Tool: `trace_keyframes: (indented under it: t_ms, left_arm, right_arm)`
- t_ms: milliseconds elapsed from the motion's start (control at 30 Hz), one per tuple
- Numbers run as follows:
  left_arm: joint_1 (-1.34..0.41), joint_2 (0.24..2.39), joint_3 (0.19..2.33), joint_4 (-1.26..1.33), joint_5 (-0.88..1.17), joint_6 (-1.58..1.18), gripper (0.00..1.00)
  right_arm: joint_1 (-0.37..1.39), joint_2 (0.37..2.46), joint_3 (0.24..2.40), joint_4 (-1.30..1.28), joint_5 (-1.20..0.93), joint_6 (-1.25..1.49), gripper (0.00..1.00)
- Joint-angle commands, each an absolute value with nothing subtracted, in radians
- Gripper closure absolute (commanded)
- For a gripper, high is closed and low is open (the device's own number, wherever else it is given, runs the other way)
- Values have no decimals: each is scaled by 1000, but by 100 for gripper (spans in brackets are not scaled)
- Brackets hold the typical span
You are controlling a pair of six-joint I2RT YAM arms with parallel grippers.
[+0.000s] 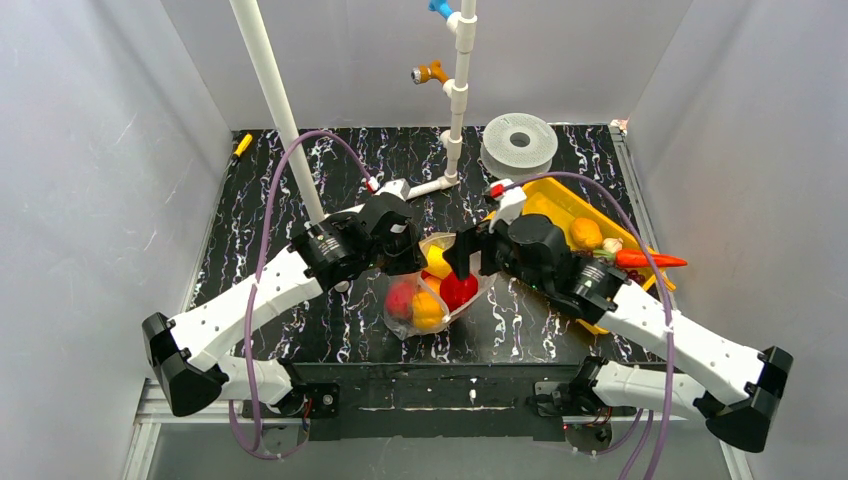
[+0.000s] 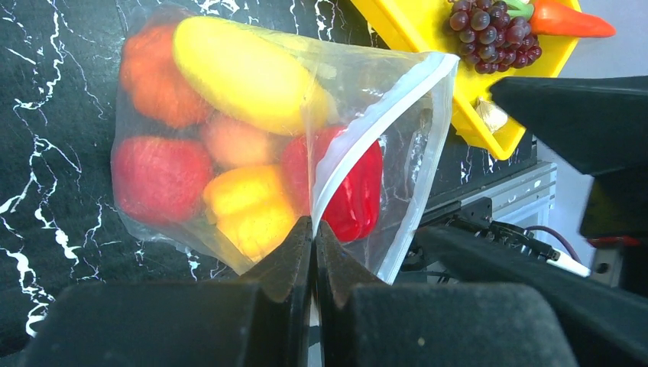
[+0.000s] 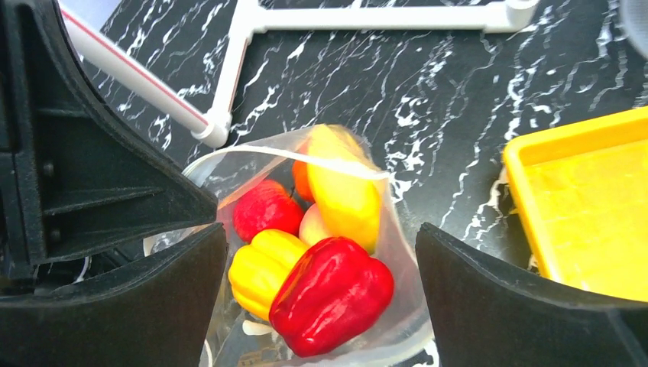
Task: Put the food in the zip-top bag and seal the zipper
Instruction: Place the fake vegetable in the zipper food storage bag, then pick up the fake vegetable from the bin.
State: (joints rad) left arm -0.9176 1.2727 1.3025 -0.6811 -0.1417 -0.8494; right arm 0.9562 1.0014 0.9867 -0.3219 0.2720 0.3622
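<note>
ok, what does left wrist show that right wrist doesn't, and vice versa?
Left wrist only: grapes and carrot on the yellow tray; left end effector shut on the zip-top bag at its mouth edge. Right wrist only: white pipe frame; right end effector open, fingers either side of the bag. Both: bag holding red pepper and yellow pepper, plus the tray.

Top view: zip-top bag (image 1: 430,300) mouth covered by both wrists. Yellow tray (image 1: 548,198) near half buried under right arm (image 1: 660,320). Small yellow item (image 1: 243,144) at counter (image 1: 510,320) far-left corner too small to name.

Left wrist view: zipper (image 2: 382,115) lower end vanishes between pinched fingertips of left end effector (image 2: 313,233). Grapes (image 2: 493,34) clipped by top edge. Pale lump (image 2: 491,116) in tray blurred.

Right wrist view: tray cut by right edge, bag bottom by lower edge.
</note>
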Motion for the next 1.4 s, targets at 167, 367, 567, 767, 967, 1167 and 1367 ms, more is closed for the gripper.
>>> trace_keyframes:
  t_ms: [167,367,567,767,967,1167,1367]
  left_arm:
    - [-913,1227,1308,-687,-157,-853,100]
    - [-913,1219,1287,-682,-153,-863,100]
    - [-913,1217,1288,-683,-155,-859,100]
    - [-913,1237,1310,-682,-144,-852,100]
    - [-913,1240,1305,-683,-139,-851,100]
    - [-913,1246,1312,-681,-133,-855,100]
    - [-914,1242,1301,-687,-135,-857,100]
  right_arm:
    - [953,847,992,-359,629,367,2]
    - [913,751,950,-369,767,376,2]
    - [820,712,917,-391,765,411,2]
    - [561,790,931,-514,624,538,2]
    - [333,955,943,-509,559,549,2]
    - [203,1226,1057,-589,551,645,2]
    - [164,1490,1198,-644,604,666,3]
